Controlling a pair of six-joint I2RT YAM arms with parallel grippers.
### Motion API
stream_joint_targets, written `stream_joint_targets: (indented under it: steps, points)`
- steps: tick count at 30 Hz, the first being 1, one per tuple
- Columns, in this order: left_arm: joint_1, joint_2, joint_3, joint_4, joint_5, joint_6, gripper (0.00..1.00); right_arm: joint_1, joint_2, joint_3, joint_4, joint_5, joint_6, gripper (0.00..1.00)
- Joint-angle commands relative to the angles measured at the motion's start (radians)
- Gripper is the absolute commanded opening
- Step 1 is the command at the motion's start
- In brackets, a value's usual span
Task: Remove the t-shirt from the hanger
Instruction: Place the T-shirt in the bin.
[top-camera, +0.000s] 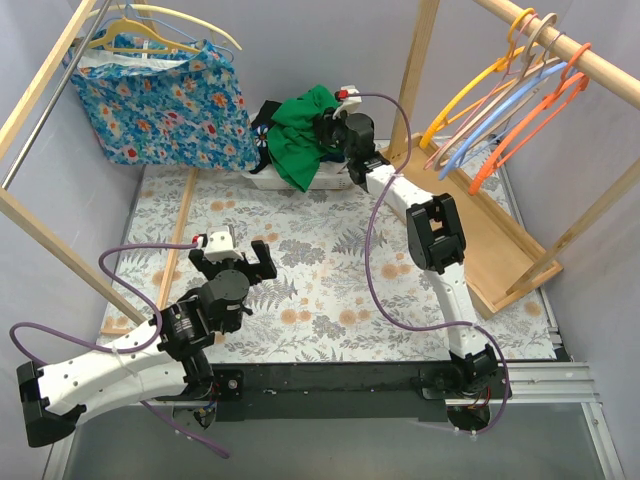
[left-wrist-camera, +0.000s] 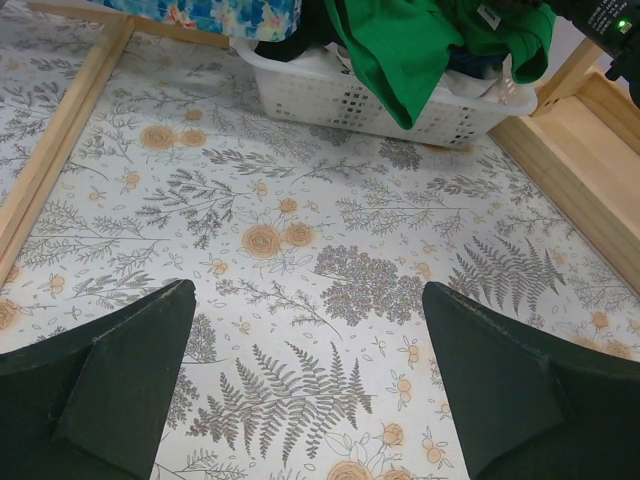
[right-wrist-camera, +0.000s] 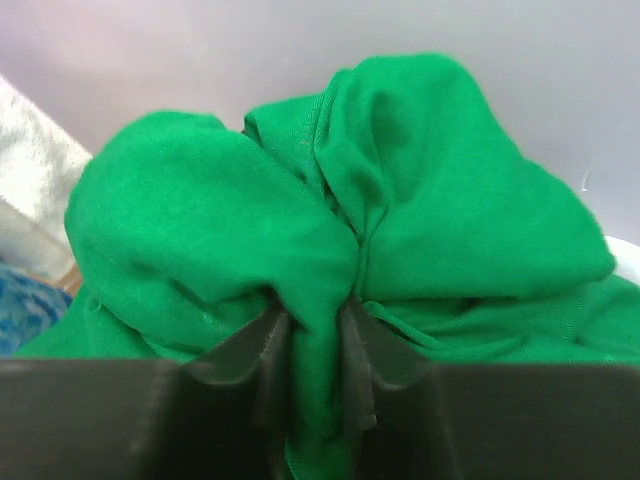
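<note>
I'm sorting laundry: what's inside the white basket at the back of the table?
The green t-shirt is heaped on top, spilling over the front wall of the white basket, pinched by the right gripper. A dark garment peeks out beside it. Anything deeper is covered.

Bright, even, diffuse light from overhead; shadows faint, no glare. Top view sharp, slight bowing at edges. Right wrist: green t-shirt (right-wrist-camera: 330, 230) close-up, soft, bkgd blurred at 9 o'clock. Left wrist: fingers (left-wrist-camera: 110, 400) dark, soft-focus at 7 and 5.
</note>
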Motion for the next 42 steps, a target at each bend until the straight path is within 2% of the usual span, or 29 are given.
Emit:
stream_joint_targets:
  steps: [1, 5, 10, 17, 20, 24, 32, 42]
  points:
    - [-0.002, -0.012, 0.033, -0.027, 0.008, -0.021, 0.98, 0.019, -0.004, -0.031, -0.204, -0.121, 0.078, 0.39]
    - [-0.002, -0.013, 0.039, -0.044, 0.015, -0.043, 0.98, 0.019, -0.102, -0.111, -0.181, -0.108, 0.058, 0.57]
    - [-0.002, -0.021, 0.035, -0.052, 0.018, -0.054, 0.98, 0.02, -0.205, -0.16, -0.187, -0.059, 0.034, 0.65]
    - [-0.002, -0.038, 0.031, -0.06, 0.022, -0.061, 0.98, 0.03, -0.29, -0.218, -0.176, 0.054, -0.015, 0.66]
    - [-0.002, -0.041, 0.028, -0.064, 0.022, -0.066, 0.98, 0.04, -0.342, -0.3, -0.129, 0.119, -0.038, 0.66]
    - [-0.002, -0.044, 0.027, -0.069, 0.028, -0.075, 0.98, 0.051, -0.441, -0.496, 0.04, 0.133, -0.058, 0.66]
    - [-0.002, -0.04, 0.018, -0.07, 0.03, -0.081, 0.98, 0.054, -0.56, -0.7, 0.108, 0.123, -0.068, 0.67]
    - [-0.002, -0.036, 0.019, -0.075, 0.035, -0.086, 0.98, 0.066, -0.643, -0.723, 0.094, 0.125, -0.118, 0.68]
